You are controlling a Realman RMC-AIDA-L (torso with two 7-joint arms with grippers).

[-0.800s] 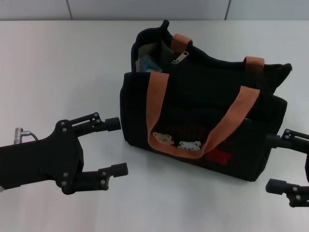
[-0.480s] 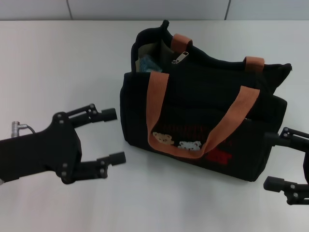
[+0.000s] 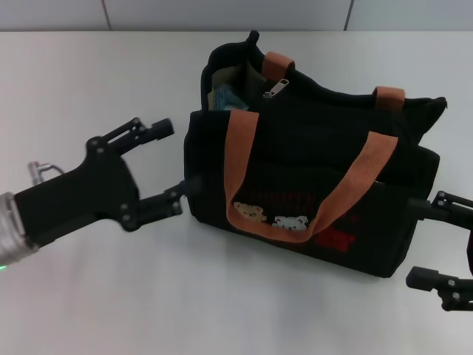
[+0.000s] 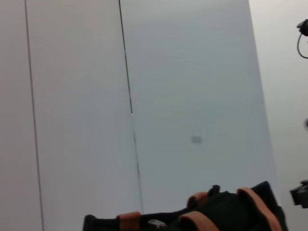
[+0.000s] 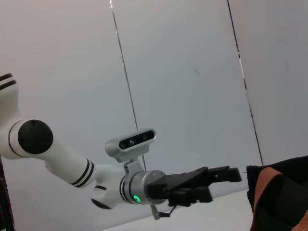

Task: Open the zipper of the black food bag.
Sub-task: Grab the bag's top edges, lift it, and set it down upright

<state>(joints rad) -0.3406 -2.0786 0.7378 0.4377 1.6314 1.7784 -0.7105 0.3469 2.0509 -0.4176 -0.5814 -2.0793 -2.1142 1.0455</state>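
The black food bag (image 3: 295,159) stands upright on the white table, right of centre, with its orange-brown front handle hanging down and bear patches facing me. Its silver zipper pull (image 3: 276,88) lies on the top edge by the rear handle. The top gapes at the left end, showing pale lining and something blue inside. My left gripper (image 3: 174,157) is open at the bag's left end, its lower fingertip (image 3: 183,186) at the bag's corner. My right gripper (image 3: 418,242) is open beside the bag's right end. The left wrist view shows the bag's top (image 4: 216,214). In the right wrist view, the left gripper (image 5: 219,180) is beside the bag (image 5: 284,192).
The white table (image 3: 96,81) stretches left of and behind the bag, up to a grey panelled wall (image 3: 222,13) at the back. The left arm's white links (image 5: 57,154) rise beyond its gripper.
My left gripper has moved forward and right, up to the bag's left end. The right gripper has barely shifted. The bag and zipper pull have not moved.
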